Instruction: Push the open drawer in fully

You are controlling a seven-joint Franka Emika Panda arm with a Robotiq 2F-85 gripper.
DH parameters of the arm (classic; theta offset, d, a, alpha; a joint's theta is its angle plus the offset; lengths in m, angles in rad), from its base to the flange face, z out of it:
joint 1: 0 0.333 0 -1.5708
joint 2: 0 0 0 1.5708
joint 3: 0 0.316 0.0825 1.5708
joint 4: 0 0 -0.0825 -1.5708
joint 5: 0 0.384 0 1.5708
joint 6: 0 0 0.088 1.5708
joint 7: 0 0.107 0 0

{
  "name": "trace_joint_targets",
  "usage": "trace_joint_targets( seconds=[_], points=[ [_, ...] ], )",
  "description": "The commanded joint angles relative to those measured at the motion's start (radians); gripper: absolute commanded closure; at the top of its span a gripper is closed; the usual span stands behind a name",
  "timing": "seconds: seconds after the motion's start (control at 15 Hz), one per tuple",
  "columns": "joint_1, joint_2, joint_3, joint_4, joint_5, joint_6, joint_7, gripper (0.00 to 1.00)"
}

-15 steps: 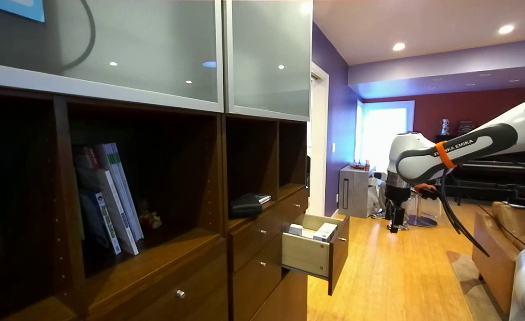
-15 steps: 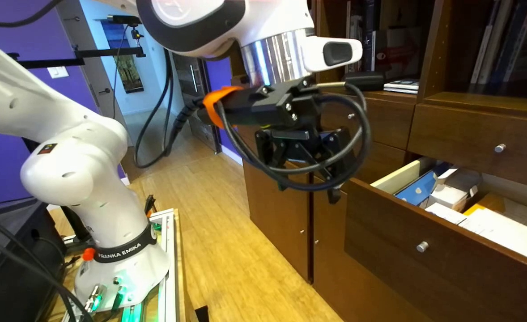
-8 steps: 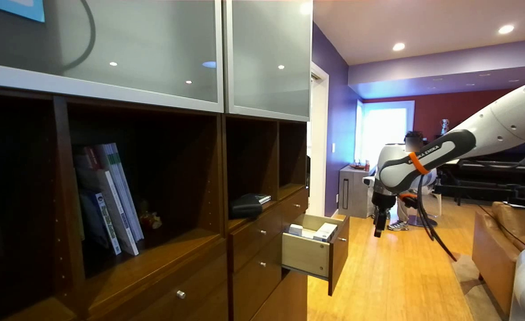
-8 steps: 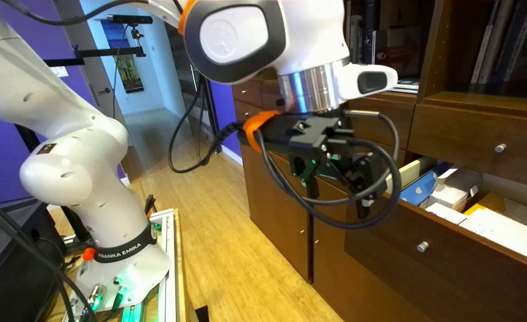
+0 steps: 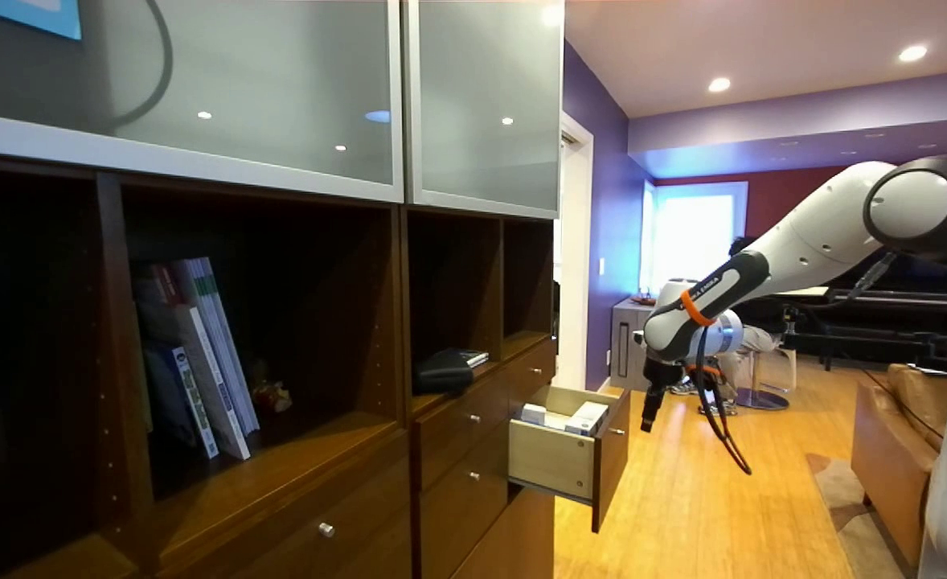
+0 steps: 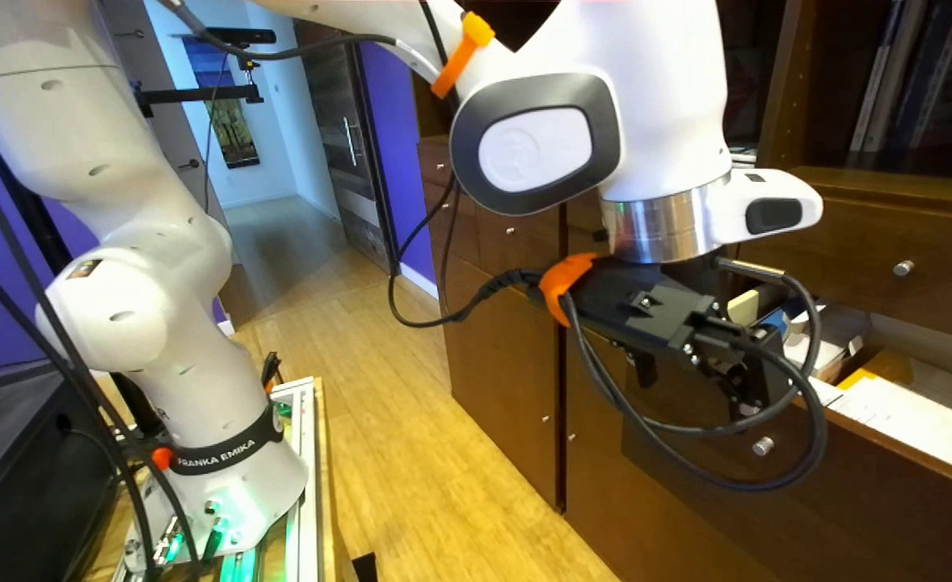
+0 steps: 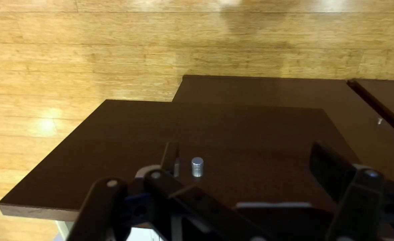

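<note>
The drawer stands pulled out of the cabinet, with its dark brown front (image 5: 612, 458) and tan box side (image 5: 550, 462) in an exterior view. Its front also shows in an exterior view (image 6: 872, 517) and in the wrist view (image 7: 150, 130). The small silvery knob (image 7: 197, 166) appears between my fingers in the wrist view, nearer the left finger. My gripper (image 7: 246, 160) is open and empty, pointing at the drawer front. In an exterior view the gripper (image 5: 648, 422) is a short gap out from the front. In an exterior view the gripper (image 6: 698, 388) partly covers the drawer's near corner.
White boxes and papers (image 6: 920, 416) lie in the drawer. A closed drawer (image 6: 864, 242) sits above it and a cabinet door (image 6: 500, 364) lower beside it. A cable loop (image 6: 817, 453) hangs from my gripper. A tan couch (image 5: 895, 458) stands behind the arm.
My arm has swung toward the drawer. The gripper has come closer to its front, moving right and down in an exterior view. The drawer has not moved.
</note>
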Motion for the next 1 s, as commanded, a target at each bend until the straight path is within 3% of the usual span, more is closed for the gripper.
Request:
trace_joint_targets(
  seconds=[0.0, 0.47, 0.93],
  points=[
    [-0.048, 0.116, 0.047, 0.085, 0.138, 0.032, -0.088, 0.00],
    [-0.168, 0.257, 0.164, 0.200, 0.323, 0.038, -0.213, 0.00],
    [-0.255, 0.337, 0.266, 0.277, 0.429, 0.042, -0.299, 0.00]
  ],
)
